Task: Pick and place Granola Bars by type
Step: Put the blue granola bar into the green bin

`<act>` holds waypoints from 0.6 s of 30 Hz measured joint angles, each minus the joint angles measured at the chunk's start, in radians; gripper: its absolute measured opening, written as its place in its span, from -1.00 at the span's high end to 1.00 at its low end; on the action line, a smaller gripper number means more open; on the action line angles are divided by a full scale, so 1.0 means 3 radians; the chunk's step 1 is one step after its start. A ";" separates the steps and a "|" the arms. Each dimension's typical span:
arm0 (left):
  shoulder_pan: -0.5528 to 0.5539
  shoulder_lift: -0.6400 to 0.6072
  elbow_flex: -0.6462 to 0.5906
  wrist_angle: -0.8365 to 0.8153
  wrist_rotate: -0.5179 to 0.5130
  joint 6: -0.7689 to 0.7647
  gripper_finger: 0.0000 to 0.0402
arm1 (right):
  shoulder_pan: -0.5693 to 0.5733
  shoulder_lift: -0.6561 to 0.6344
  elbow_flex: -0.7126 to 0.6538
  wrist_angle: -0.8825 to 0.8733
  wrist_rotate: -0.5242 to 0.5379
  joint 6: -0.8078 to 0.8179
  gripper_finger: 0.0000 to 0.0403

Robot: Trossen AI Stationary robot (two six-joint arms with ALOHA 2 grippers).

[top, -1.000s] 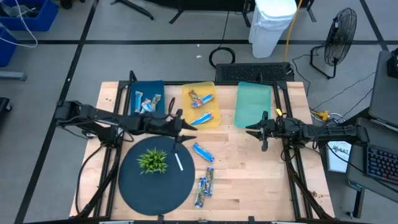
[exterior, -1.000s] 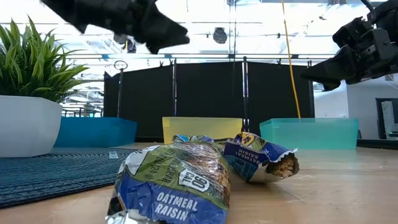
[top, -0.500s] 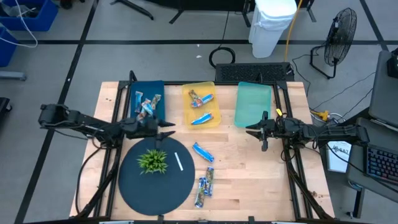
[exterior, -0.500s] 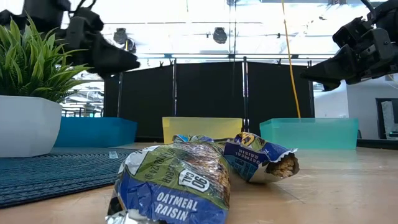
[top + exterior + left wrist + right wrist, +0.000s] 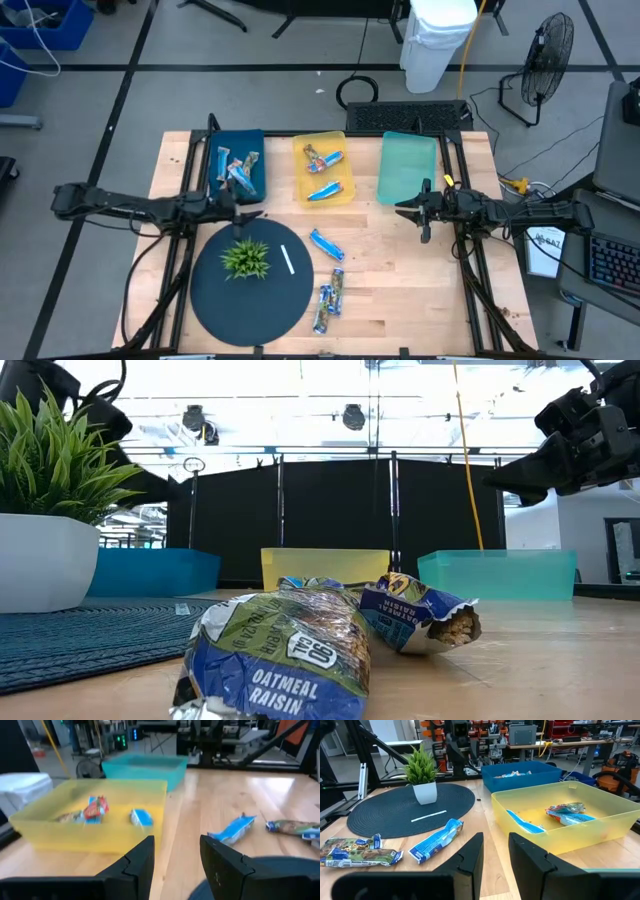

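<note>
We note the counter still carries loose Granola Bars. The light blue bar lies diagonally between both arms. Left end effector is parted and empty, slightly nearer; right end effector is also parted and empty.

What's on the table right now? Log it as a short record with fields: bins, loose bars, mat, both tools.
blue bin: several bars inside
yellow bin: a few bars inside
teal bin: no bars visible
loose bars: one light blue bar on the wood, a cluster nearer the front edge
round mat: plant and white stick
left tool: open, empty, between blue bin and mat
right tool: open, empty, just in front of teal bin
</note>
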 joint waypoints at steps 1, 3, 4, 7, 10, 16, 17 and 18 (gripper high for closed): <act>0.0000 -0.0096 0.0001 -0.0145 -0.0001 -0.0021 0.20 | 0.0000 0.0000 -0.0001 0.0000 -0.0001 0.0005 0.58; 0.0003 -0.0305 -0.0003 -0.0429 -0.0005 -0.0057 0.20 | 0.0000 0.0000 0.0000 0.0000 -0.0001 0.0096 0.58; 0.0003 -0.0403 -0.0011 -0.0508 -0.0007 -0.0069 0.20 | 0.0001 0.0000 -0.0001 0.0000 0.0000 0.0168 0.58; 0.0003 -0.0673 -0.0025 -0.0704 0.0031 -0.0089 0.20 | 0.0000 0.0001 0.0000 0.0077 0.0001 0.0267 0.58; 0.0004 -0.0900 -0.0027 -0.0955 0.0047 -0.0081 0.20 | 0.0001 -0.0001 -0.0001 0.0161 0.0001 0.0274 0.58; 0.0085 -0.1142 -0.0015 -0.1040 0.0196 -0.0009 0.20 | 0.0001 0.0000 -0.0001 0.0159 0.0000 0.0457 0.58; 0.0107 -0.1157 -0.0014 -0.1050 0.0231 0.0008 0.20 | 0.0001 0.0000 -0.0001 0.0150 -0.0001 0.0524 0.58; 0.0132 -0.1172 -0.0014 -0.1057 0.0260 0.0021 0.20 | 0.0000 0.0001 -0.0001 0.0146 -0.0004 0.0604 0.58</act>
